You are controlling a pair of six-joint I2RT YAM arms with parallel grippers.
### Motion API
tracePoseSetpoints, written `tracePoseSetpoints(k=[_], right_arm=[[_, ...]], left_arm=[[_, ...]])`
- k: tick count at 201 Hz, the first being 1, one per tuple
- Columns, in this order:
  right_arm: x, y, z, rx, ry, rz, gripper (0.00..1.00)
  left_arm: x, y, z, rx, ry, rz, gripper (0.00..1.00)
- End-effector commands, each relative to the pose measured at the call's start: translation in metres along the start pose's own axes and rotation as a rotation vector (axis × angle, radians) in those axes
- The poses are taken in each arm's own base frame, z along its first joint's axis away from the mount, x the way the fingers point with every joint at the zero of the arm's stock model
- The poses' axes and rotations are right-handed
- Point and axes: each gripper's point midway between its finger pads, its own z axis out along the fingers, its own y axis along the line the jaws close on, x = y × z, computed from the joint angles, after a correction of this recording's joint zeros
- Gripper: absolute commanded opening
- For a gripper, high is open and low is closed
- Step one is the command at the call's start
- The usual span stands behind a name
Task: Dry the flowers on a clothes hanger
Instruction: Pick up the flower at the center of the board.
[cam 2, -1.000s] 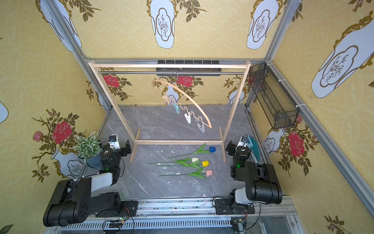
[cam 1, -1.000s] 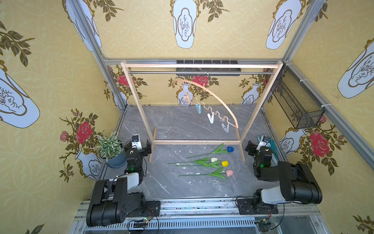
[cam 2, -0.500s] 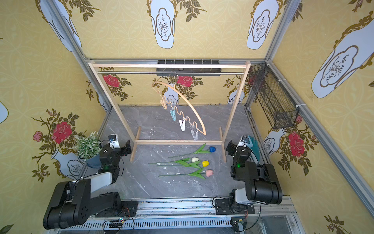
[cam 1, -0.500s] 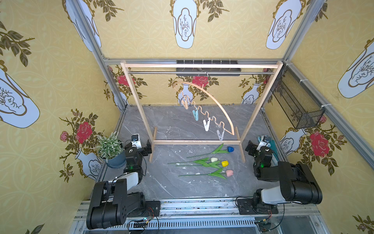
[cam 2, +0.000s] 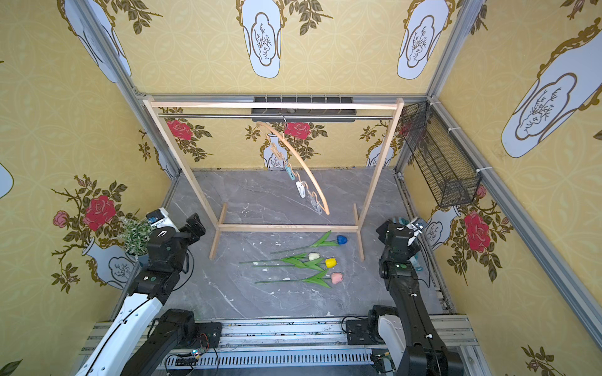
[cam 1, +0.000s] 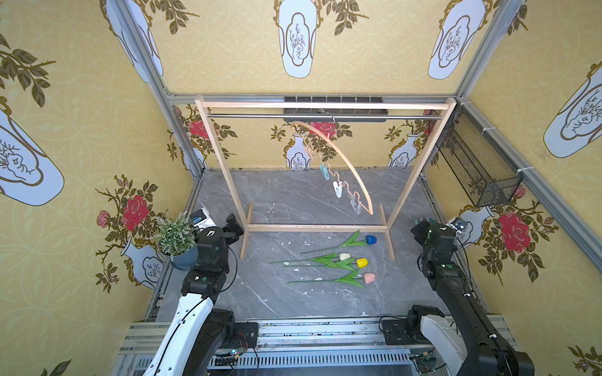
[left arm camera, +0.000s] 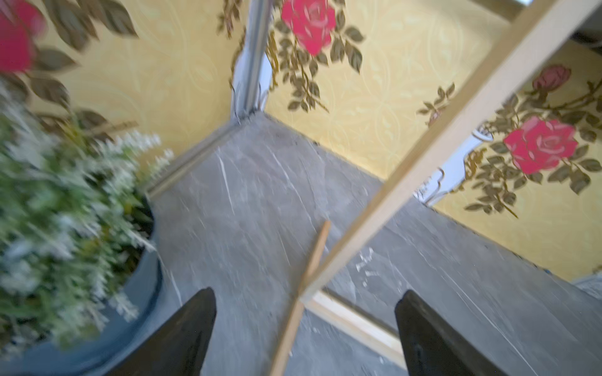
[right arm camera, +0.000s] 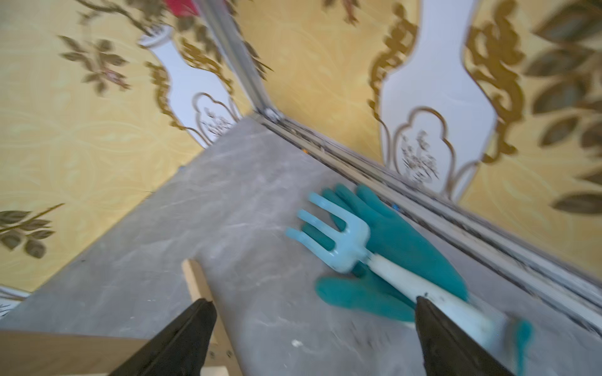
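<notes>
Centrally, flowers [cam 1: 342, 263] between left claw [cam 1: 234, 224] and right claw [cam 1: 420, 227], touching neither

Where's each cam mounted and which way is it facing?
Both top views: overhead at the front, facing down and back at wooden rack, clothes hanger, four tulips on the table; left arm and right arm show.
Left wrist: on the left arm, facing the back-left corner, potted plant, rack leg; open jaws show.
Right wrist: on the right arm, facing the right wall's base, teal glove, garden fork; open jaws show.
Shared: top views nearly identical; both wrists catch the rack's base.
</notes>
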Motion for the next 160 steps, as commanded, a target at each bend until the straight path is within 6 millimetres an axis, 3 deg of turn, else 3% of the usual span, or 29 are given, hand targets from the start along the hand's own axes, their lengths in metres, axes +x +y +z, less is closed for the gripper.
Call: tracePoseSetpoints(k=[1,40,61,74,89,110,141,160], right_arm=[[0.032,-0.001,-0.01,0.049,0.239,0.017,0.97],[0.028,0.016,-0.043,0.125,0.346,0.066,0.98],[0.035,0.033,-0.06,0.023,0.338,0.012,0.98],[0.045,0.062,-0.071,-0.182,0.39,-0.04,0.99],[0.065,0.091,-0.084,-0.363,0.495,-0.088,0.87],[0.106,0.117,-0.103,-0.469,0.632,-0.233,0.7],[0.164,0.154,-0.148,-0.551,0.651,-0.561,0.67],[0.196,0.167,-0.175,-0.594,0.63,-0.688,0.75]], left_arm=[[0.025,0.004,-0.005,-0.085,0.09,-0.046,0.9],[0.053,-0.069,-0.016,0.042,0.154,0.143,0.9],[0.066,-0.106,-0.027,0.116,0.191,0.222,0.9],[0.07,-0.121,-0.031,0.163,0.218,0.229,0.89],[0.073,-0.13,-0.034,0.202,0.25,0.206,0.86],[0.075,-0.135,-0.036,0.235,0.263,0.191,0.84],[0.082,-0.125,-0.029,0.18,0.306,0.146,0.84],[0.089,-0.116,-0.023,0.144,0.365,0.088,0.82]])
